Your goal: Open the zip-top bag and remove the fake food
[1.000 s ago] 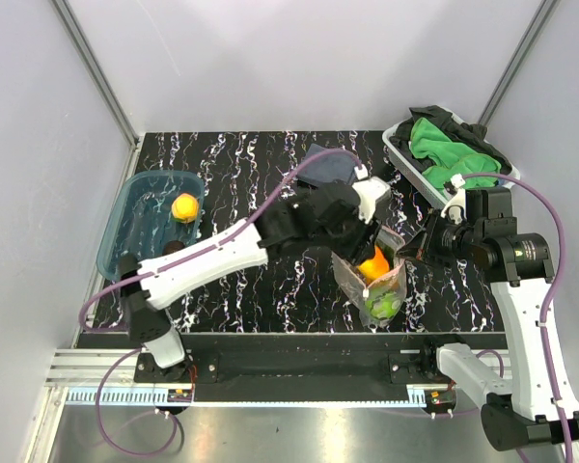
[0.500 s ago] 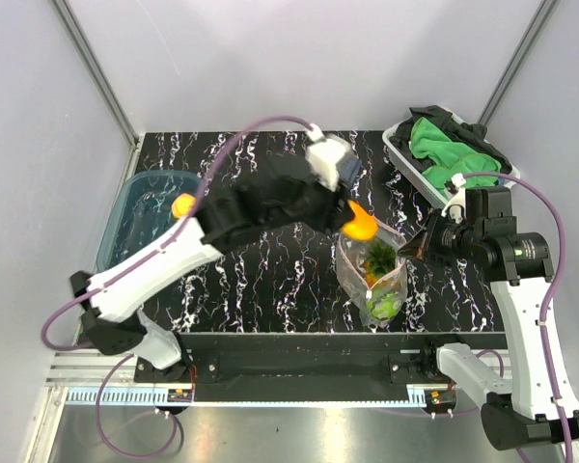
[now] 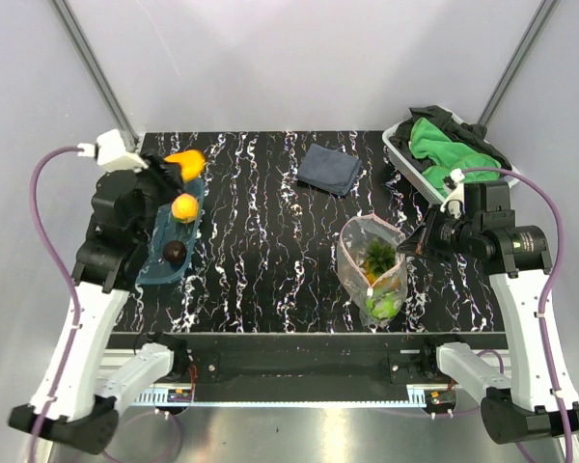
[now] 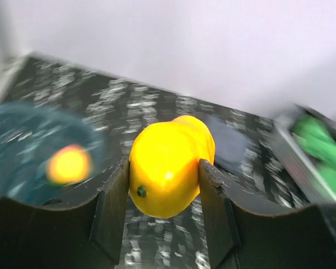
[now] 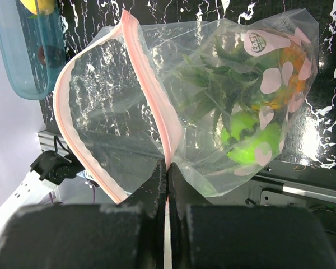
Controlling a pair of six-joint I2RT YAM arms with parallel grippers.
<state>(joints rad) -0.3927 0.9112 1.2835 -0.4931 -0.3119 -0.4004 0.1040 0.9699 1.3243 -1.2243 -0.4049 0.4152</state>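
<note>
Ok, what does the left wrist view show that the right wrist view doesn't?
Left wrist only: the left pincer shut on a yellow fruit, a grey cloth, green cloths. Right wrist only: the right pincer pinching the bag at its zip, with a leafy piece, green ball and orange piece inside. Both: the blue tub holding an orange ball.

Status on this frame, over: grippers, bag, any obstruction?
Left gripper shut on orange-yellow fake food, by blue tub. Right gripper pinching rim of open zip-top bag; leafy piece, green ball inside. Nothing obstructing.
</note>
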